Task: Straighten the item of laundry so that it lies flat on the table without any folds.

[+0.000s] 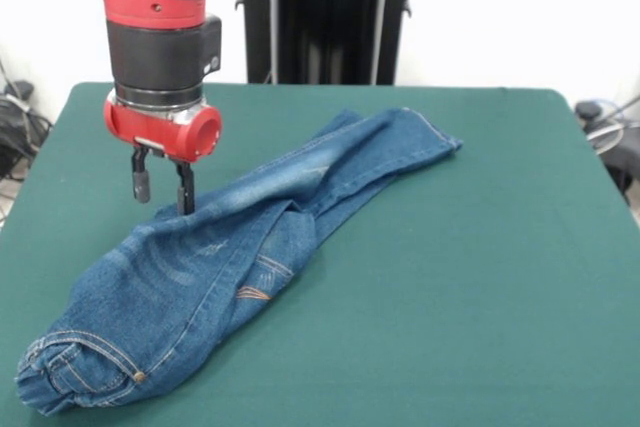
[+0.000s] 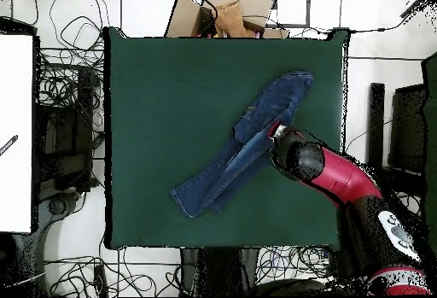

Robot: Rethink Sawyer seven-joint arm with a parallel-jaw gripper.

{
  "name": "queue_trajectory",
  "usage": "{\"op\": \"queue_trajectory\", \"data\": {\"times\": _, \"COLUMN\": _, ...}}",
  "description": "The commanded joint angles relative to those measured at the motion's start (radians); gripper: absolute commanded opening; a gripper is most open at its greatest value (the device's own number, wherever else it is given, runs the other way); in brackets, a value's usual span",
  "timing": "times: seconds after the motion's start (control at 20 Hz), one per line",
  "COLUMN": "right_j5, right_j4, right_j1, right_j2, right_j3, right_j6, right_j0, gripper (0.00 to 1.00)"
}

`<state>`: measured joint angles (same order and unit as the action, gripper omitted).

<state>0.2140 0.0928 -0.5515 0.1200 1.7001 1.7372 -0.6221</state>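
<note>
The small blue denim jeans (image 1: 250, 247) lie slantwise on the green table (image 1: 480, 247), folded lengthwise with one leg over the other. The gathered waistband (image 1: 60, 377) is bunched at the near left and the hems (image 1: 430, 142) reach the far right. My gripper (image 1: 164, 203) hangs straight down at the jeans' far edge, near their middle. It is open and holds nothing; one fingertip (image 1: 186, 207) is at the cloth's edge. In the overhead view the jeans (image 2: 243, 145) run slantwise across the table (image 2: 154, 98), and the arm's wrist (image 2: 294, 154) covers the gripper.
The black pedestal (image 1: 325, 12) stands behind the table's far edge. Cardboard boxes (image 2: 218, 13) lie beyond one table edge, tangled cables (image 2: 64, 90) and a white panel (image 2: 15, 132) beside another. Bare green cloth spreads on both sides of the jeans.
</note>
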Motion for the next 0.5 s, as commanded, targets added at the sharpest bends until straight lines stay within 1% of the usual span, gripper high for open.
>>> {"op": "queue_trajectory", "data": {"times": 0.05, "right_j5": 0.076, "right_j4": 0.098, "right_j1": 0.028, "right_j2": 0.074, "right_j3": -0.040, "right_j6": -0.048, "right_j0": 0.012, "gripper": 1.00}}
{"op": "queue_trajectory", "data": {"times": 0.25, "right_j5": 0.086, "right_j4": 0.112, "right_j1": 0.026, "right_j2": 0.088, "right_j3": -0.039, "right_j6": -0.050, "right_j0": -0.004, "gripper": 1.00}}
{"op": "queue_trajectory", "data": {"times": 0.35, "right_j5": 0.088, "right_j4": 0.101, "right_j1": 0.024, "right_j2": 0.070, "right_j3": -0.045, "right_j6": -0.016, "right_j0": 0.007, "gripper": 1.00}}
{"op": "queue_trajectory", "data": {"times": 0.5, "right_j5": 0.076, "right_j4": 0.090, "right_j1": 0.013, "right_j2": 0.082, "right_j3": -0.030, "right_j6": 0.008, "right_j0": -0.004, "gripper": 1.00}}
